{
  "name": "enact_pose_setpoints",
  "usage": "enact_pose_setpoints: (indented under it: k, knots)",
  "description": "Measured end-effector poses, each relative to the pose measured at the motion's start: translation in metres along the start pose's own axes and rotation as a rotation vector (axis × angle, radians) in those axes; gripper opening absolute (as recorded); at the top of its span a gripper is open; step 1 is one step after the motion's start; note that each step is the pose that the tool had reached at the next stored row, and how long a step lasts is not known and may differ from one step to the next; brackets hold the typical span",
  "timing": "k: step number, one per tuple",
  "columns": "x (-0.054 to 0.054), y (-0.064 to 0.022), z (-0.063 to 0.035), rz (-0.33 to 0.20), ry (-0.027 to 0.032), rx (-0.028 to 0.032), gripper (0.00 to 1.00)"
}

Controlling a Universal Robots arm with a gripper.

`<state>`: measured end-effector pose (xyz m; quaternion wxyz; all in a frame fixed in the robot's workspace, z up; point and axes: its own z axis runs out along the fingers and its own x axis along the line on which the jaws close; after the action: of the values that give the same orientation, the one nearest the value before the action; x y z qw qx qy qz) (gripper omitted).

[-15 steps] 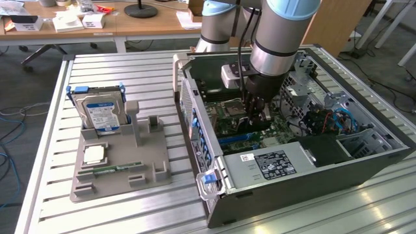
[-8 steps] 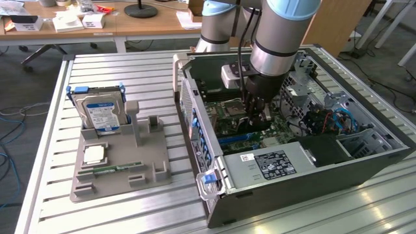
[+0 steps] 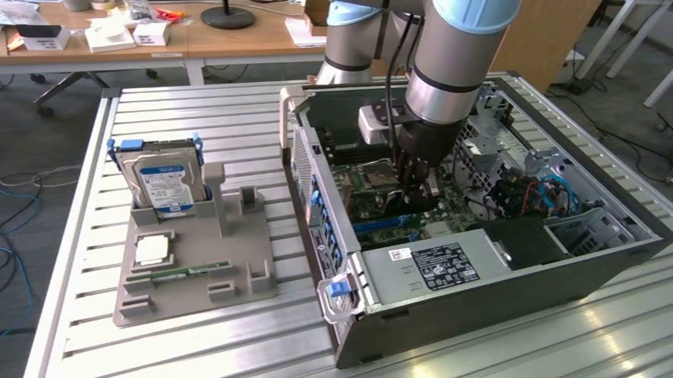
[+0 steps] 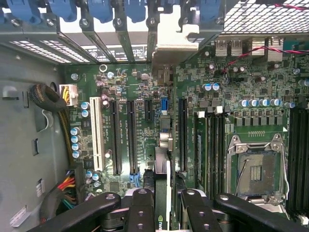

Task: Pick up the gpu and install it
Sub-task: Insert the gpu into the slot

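Two fingers point(image 4: 141, 208) of the gripper point(image 3: 418, 195) clamp the gpu point(image 4: 162, 166), held on edge close over the motherboard point(image 4: 241, 87), its grey bracket point(image 4: 176, 46) at the motherboard's rear edge; contact with a slot I cannot tell.

This was a robotics lab set up in an office-like room. A robot arm point(image 3: 458, 55) reached over a slotted aluminium bench point(image 3: 210, 110) that carried an opened computer case point(image 3: 505, 291) and a grey parts fixture point(image 3: 195, 276). Behind the bench ran wooden desks point(image 3: 242, 39) strewn with small boxes point(image 3: 110, 35), and loose cables point(image 3: 16, 201) trailed over the grey floor point(image 3: 53, 126). Inside the case lay a bare motherboard point(image 4: 145, 121).
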<state>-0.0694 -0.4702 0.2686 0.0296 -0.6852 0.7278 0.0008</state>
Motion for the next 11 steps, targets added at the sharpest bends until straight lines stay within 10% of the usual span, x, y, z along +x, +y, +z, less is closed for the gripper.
enact_pose_setpoints:
  k: [11]
  knots:
    - [0.0016,0.0012,-0.0001,0.0,-0.0001,0.0,0.26]
